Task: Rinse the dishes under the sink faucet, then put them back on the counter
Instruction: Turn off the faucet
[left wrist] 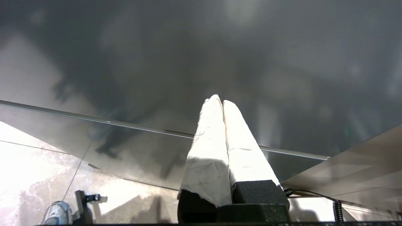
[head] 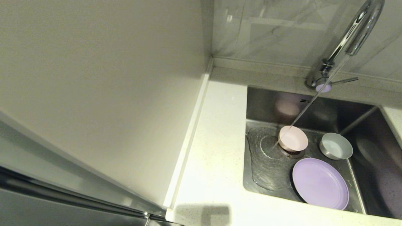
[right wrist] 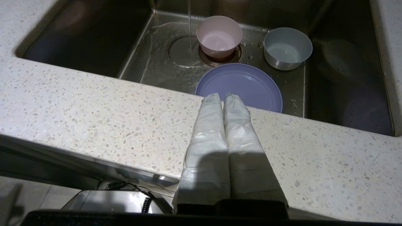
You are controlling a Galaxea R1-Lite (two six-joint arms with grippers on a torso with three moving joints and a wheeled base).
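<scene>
On my head camera the sink (head: 260,97) fills the right half of the frame, set into the white speckled counter (head: 216,150). The faucet (head: 355,34) arches in from the upper right, and a thin stream of water (head: 301,114) falls from it to the basin floor just beside the pink bowl (head: 293,138), which sits over the drain. The blue-grey bowl (head: 336,146) stands upright to the right of it, apart. The lilac plate (head: 320,183) lies flat at lower right, near the sink's front wall. I see neither arm in this view. My right gripper (right wrist: 223,95), jaws pressed together and empty, hovers over the counter's front strip, its tips in line with the plate's near rim. My left gripper (left wrist: 220,100), jaws likewise together, sits low before a dark glossy panel (left wrist: 157,62)
</scene>
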